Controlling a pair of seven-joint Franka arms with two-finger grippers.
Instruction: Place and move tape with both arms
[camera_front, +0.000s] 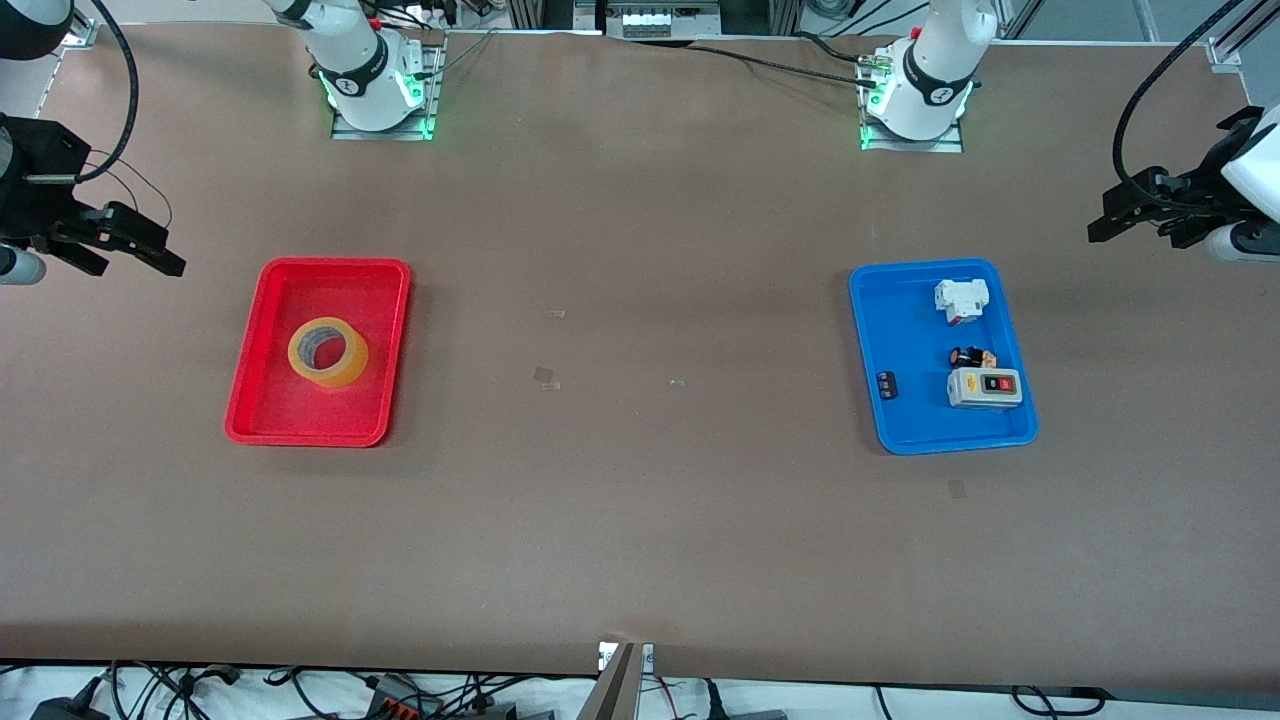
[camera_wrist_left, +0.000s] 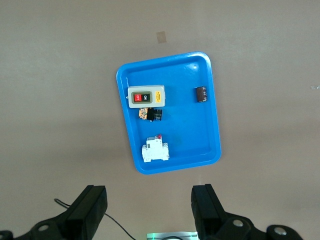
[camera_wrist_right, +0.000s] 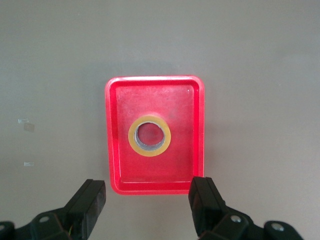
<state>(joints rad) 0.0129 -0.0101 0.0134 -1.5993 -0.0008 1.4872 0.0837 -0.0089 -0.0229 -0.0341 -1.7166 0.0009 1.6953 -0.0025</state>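
The tape (camera_front: 328, 352), a yellowish ring with a large round hole, lies flat in the middle of the red tray (camera_front: 262, 405). It also shows in the right wrist view (camera_wrist_right: 149, 135) inside the red tray (camera_wrist_right: 111, 150). My right gripper (camera_front: 140, 247) is open and empty, held high over the table at the right arm's end, apart from the tray; the tray shows ahead of its fingers (camera_wrist_right: 85, 205). My left gripper (camera_front: 1125, 217) is open and empty, held high at the left arm's end; its fingers (camera_wrist_left: 207, 207) show in the left wrist view.
A blue tray (camera_front: 880, 425) toward the left arm's end holds a white-grey switch box (camera_front: 984, 387), a white breaker (camera_front: 961, 299), a small black-and-orange part (camera_front: 972, 356) and a small dark block (camera_front: 887, 385). In the left wrist view the blue tray (camera_wrist_left: 210, 140) lies ahead of the fingers.
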